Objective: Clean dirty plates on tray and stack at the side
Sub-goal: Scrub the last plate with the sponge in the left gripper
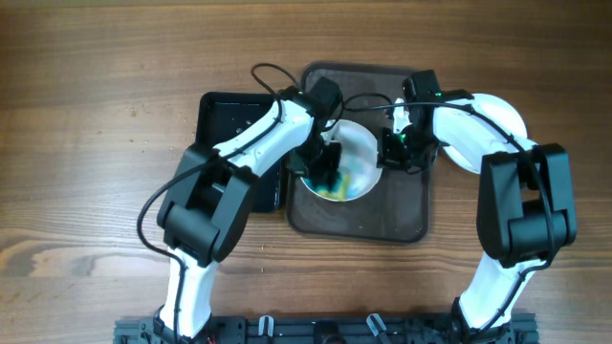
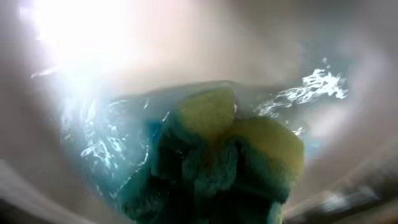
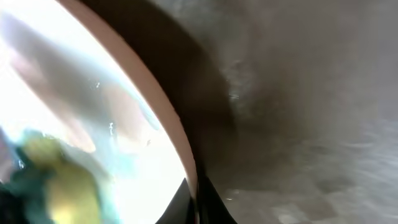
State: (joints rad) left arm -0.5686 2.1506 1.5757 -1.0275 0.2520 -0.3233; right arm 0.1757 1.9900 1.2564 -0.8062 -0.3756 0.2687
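Tray (image 1: 402,215) with one smeared plate (image 1: 359,143) under the sponge (image 2: 249,143)
The plate lies on the tray, smeared blue-green; a second plate (image 1: 507,113) lies just right of the tray. Left gripper (image 1: 325,172) is clamped on the sponge, pressed to the smear; right gripper (image 1: 394,148) meets the plate's right rim, jaws too blurred to tell
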